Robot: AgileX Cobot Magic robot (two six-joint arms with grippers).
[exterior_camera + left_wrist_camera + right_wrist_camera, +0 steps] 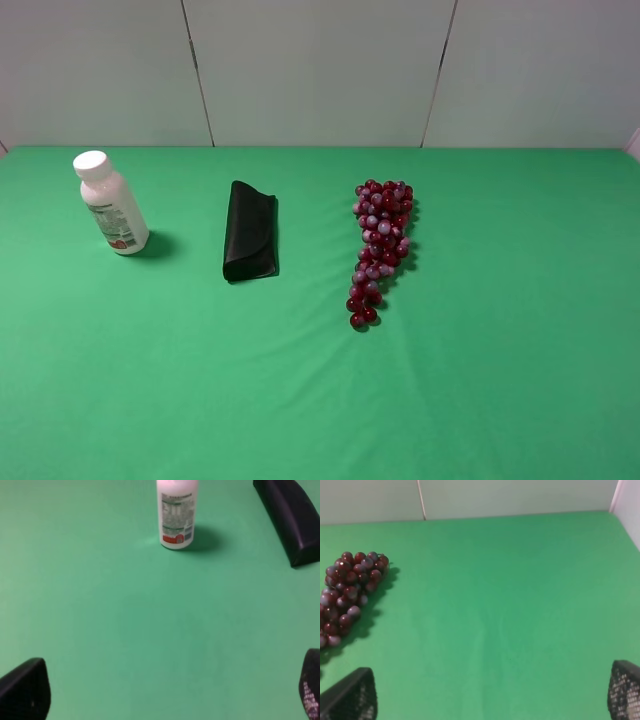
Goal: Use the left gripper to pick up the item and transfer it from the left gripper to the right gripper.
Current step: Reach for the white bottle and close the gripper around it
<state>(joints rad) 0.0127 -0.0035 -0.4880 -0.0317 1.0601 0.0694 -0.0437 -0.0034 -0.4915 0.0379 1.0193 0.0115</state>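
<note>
So the left gripper (pixel 167 692) has its fingers spread wide, and the right gripper (pixel 486 695) does too. On the green cloth (pixel 500 380), the grapes (pixel 380 240) lie right of centre in the overhead shot. The black case (pixel 250 235) is just left of centre. The white bottle (pixel 112 210) stands upright at upper left, well apart from the case. Its label looks green-and-red, but it's blurry.

I read the small white plastic bottle (pixel 110 205) as white throughout, screw cap included. Its printed label carries green bands of text and a red block at the base. The folded matte case (pixel 250 232) is plain black. The bunch of round grapes (pixel 380 245) mixes dark red with paler pink-purple berries. The flat table cloth (pixel 500 380) is uniform green. The wall panels (pixel 320 70) are pale grey with dark seams. The left gripper (pixel 167 695) is black. The right gripper (pixel 485 697) is black with a fine mesh pattern.
</note>
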